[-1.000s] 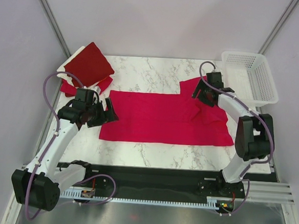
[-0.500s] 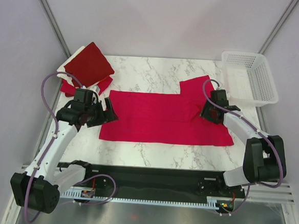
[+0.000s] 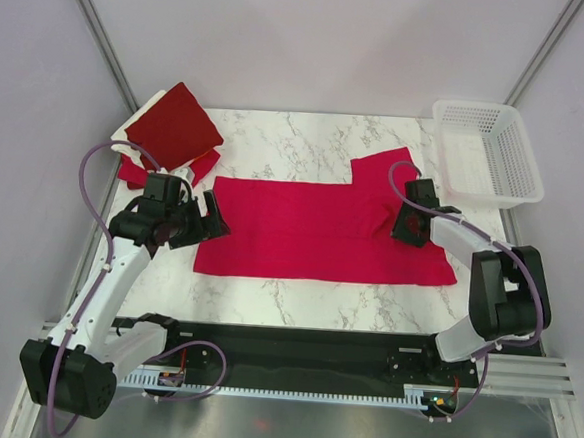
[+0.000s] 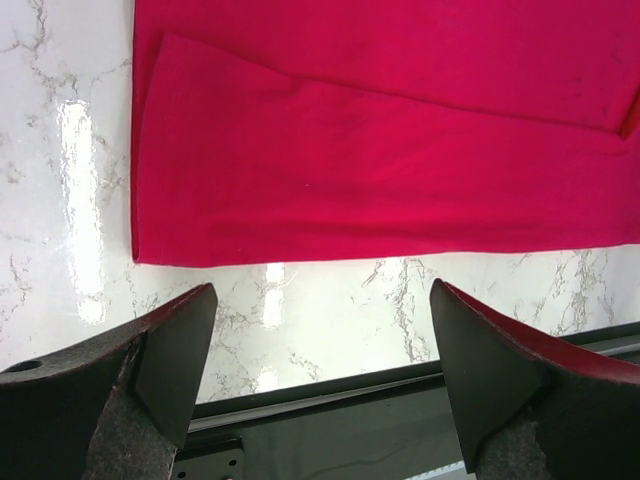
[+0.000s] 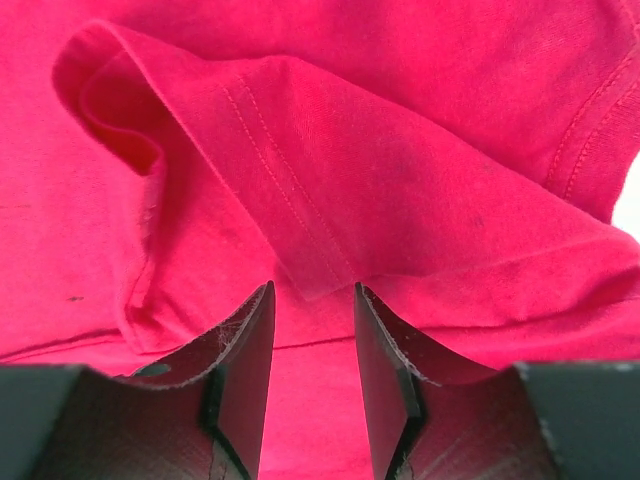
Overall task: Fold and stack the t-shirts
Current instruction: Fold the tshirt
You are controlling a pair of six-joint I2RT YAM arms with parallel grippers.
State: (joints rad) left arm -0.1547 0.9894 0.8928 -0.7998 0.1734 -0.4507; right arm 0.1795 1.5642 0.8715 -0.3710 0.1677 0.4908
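Note:
A bright crimson t-shirt (image 3: 311,230) lies spread flat across the middle of the marble table (image 3: 297,144), with one sleeve (image 3: 381,170) pointing to the back right. A folded stack stands at the back left: a dark red shirt (image 3: 173,126) on top, a red one (image 3: 133,173) and a cream one (image 3: 148,104) below. My left gripper (image 3: 210,216) is wide open and empty at the shirt's left edge (image 4: 150,200); its fingers (image 4: 175,340) hang over the cloth. My right gripper (image 3: 404,227) is low over the shirt's right part, jaws a little apart just behind a folded sleeve hem (image 5: 300,200).
A white lattice basket (image 3: 487,152) stands at the back right corner. The black rail (image 3: 283,344) runs along the table's near edge and shows in the left wrist view (image 4: 330,410). Grey walls close in on both sides.
My right gripper has come from the back sleeve toward the near side and down onto the shirt's right part. The left arm has hardly moved.

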